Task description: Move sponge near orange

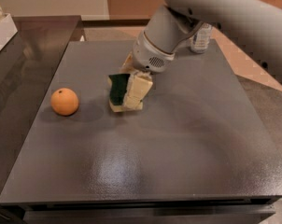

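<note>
Mostly there, I'd say: the gripper (pixel 130 96) has its jaws clamped on the sponge (pixel 117 88), low over the bench (pixel 178 139), right of the orange (pixel 64 101) with a gap. What's left is probably a nudge closer, then let go.

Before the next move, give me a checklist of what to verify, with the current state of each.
1. Grip: sponge clamped in the gripper over mid-table: ok.
2. Sponge near orange: not ok, a gap separates them.
3. Path to the orange: only bare table lies between them: ok.
4. Sponge lifted off the table surface: cannot tell.
5. Clearance between the arm and the bottle behind it: cannot tell, the bottle is partly hidden.
</note>
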Controlling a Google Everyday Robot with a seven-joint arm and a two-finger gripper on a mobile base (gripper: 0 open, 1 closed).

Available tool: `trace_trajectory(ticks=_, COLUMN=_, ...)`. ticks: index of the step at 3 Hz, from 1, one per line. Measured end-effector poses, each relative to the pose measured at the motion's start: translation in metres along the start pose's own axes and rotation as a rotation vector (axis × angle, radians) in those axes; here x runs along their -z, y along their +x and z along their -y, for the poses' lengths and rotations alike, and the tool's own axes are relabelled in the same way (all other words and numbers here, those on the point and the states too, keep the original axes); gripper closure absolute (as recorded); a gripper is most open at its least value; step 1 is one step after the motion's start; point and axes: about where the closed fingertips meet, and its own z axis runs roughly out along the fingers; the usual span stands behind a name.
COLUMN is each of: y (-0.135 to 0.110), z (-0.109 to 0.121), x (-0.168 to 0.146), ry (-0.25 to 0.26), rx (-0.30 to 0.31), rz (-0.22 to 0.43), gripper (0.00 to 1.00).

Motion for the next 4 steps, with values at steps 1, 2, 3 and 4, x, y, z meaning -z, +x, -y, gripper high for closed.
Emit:
trace_trajectory(ticks=1, y=-0.015, z=0.004, x=-0.019, ry=-0.023, rx=0.033, rz=-0.005, gripper=1.00)
trace_trajectory(ticks=2, y=-0.027, z=0.008, x=-0.037, ry=-0.041, rx=0.059, rz=-0.013, gripper=1.00)
trace_trajectory(ticks=3, y=-0.034, z=0.011, x=-0.051, ry=-0.057, rx=0.077, rz=-0.020, gripper=1.00)
trace_trajectory(ticks=4, y=-0.038, z=0.013, x=-0.059, ry=-0.068, rx=0.084, rz=-0.023, gripper=0.82)
